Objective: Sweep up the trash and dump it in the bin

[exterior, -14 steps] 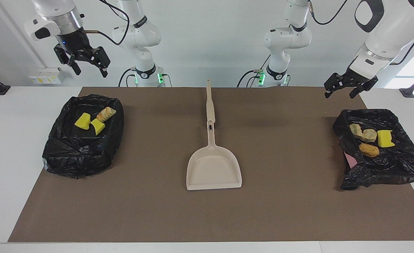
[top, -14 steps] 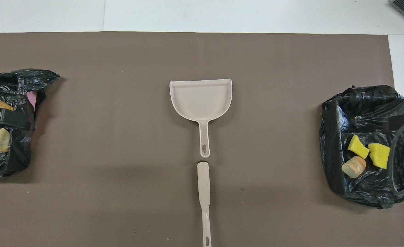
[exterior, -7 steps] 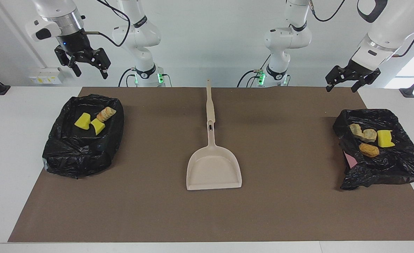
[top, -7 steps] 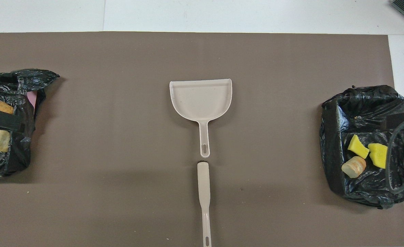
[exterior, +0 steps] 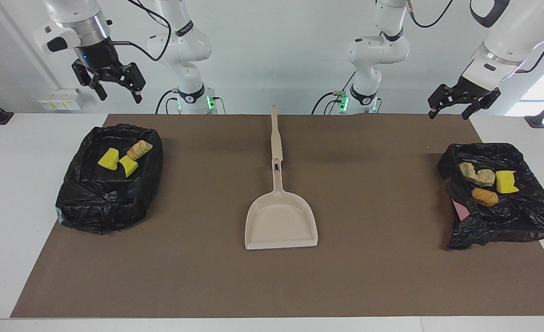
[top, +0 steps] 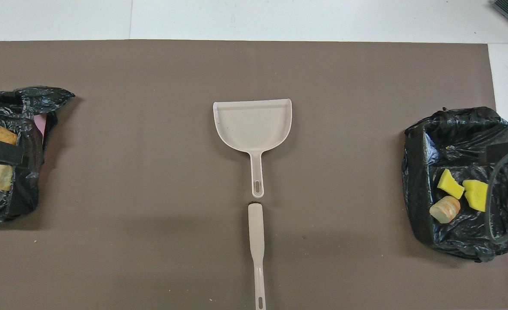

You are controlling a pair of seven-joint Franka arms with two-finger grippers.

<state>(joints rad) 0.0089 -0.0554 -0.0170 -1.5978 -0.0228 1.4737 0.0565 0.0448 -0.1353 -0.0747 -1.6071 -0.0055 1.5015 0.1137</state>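
Observation:
The trash lies in two black-bagged bins. The bin at the right arm's end holds two yellow sponge wedges and a striped bread chunk. The bin at the left arm's end holds bread chunks and a yellow sponge. My right gripper hangs open and empty high over its bin. High over the other bin, my left gripper is also open and empty.
A beige dustpan lies flat at the middle of the brown mat, handle toward the robots. A separate beige stick handle lies in line with it, nearer to the robots. White table borders the mat.
My left gripper has risen a little over its bin. The right gripper has barely shifted. Trash, dustpan and handle have not moved.

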